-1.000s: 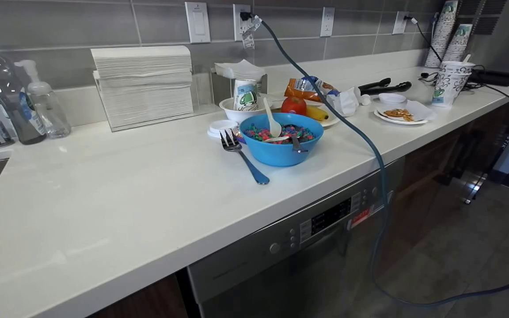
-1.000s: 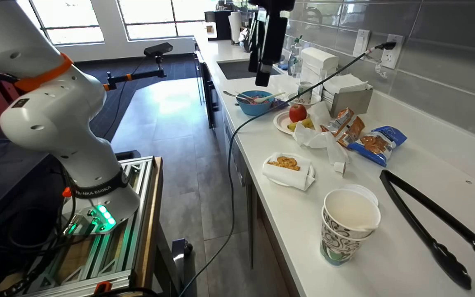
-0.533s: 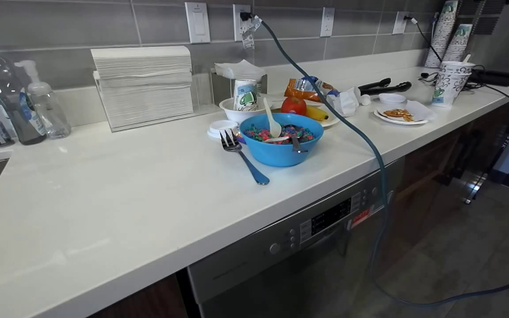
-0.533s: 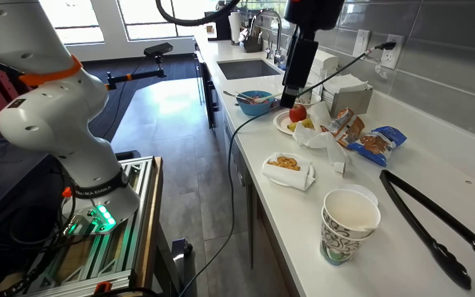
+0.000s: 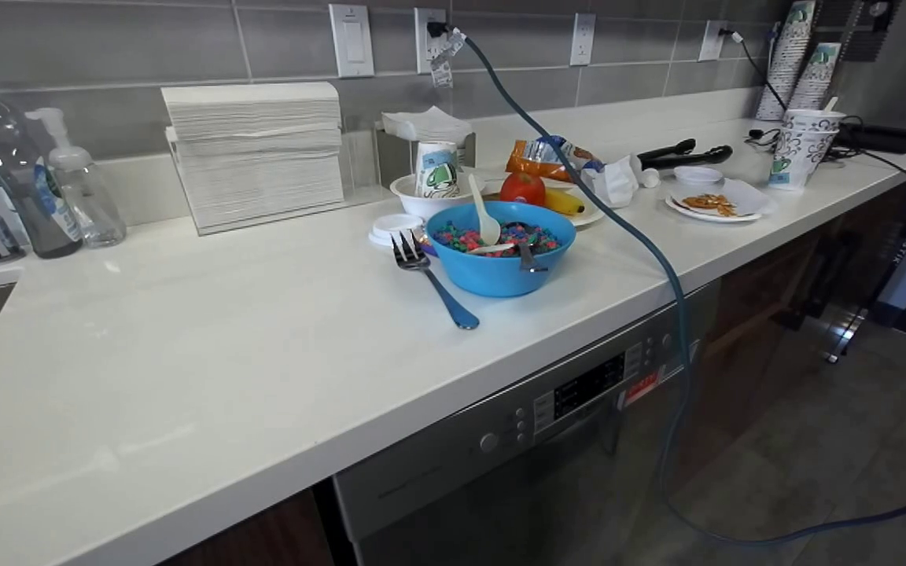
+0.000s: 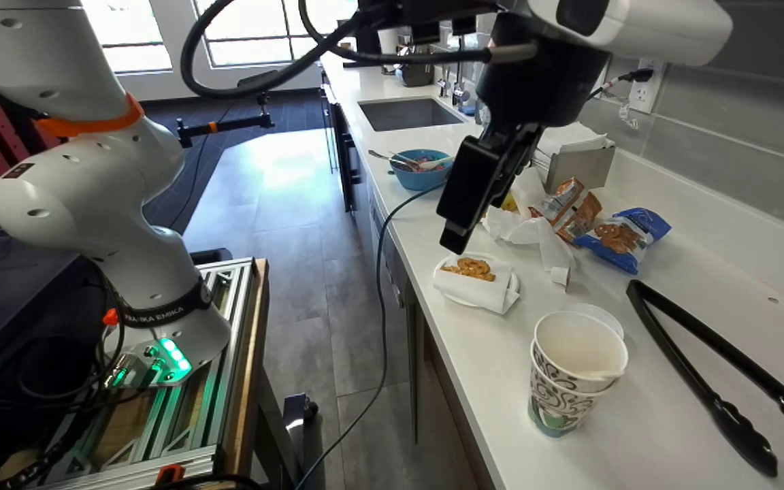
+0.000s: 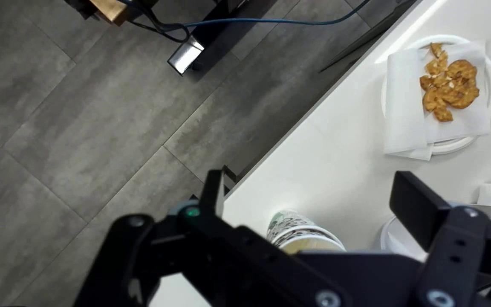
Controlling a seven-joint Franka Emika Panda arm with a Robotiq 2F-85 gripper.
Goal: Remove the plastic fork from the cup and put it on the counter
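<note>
My gripper is open and empty in the wrist view (image 7: 313, 194), its fingers wide apart. In an exterior view the gripper (image 6: 471, 204) hangs over the counter (image 6: 480, 381), above the cracker plate. Two nested paper cups (image 6: 572, 374) with swirl print stand near the counter's front edge; they show in an exterior view too (image 5: 803, 157). A pale plastic utensil end (image 5: 830, 104) sticks up from them; I cannot tell whether it is a fork. In the wrist view the nested cups (image 7: 296, 230) lie between and beyond my fingers, partly hidden. No plain whitish cup shows clearly.
A plate of crackers (image 6: 470, 269), a white lid (image 6: 596, 316) and black tongs (image 6: 698, 367) lie around the cups. Snack bags (image 6: 623, 238) are at the back. A blue bowl (image 5: 500, 263), a metal fork (image 5: 445, 295) and a hanging cord (image 5: 677, 314) are farther along.
My gripper has moved a little down and a short way along the counter, nearer the nested cups. The objects have not moved.
</note>
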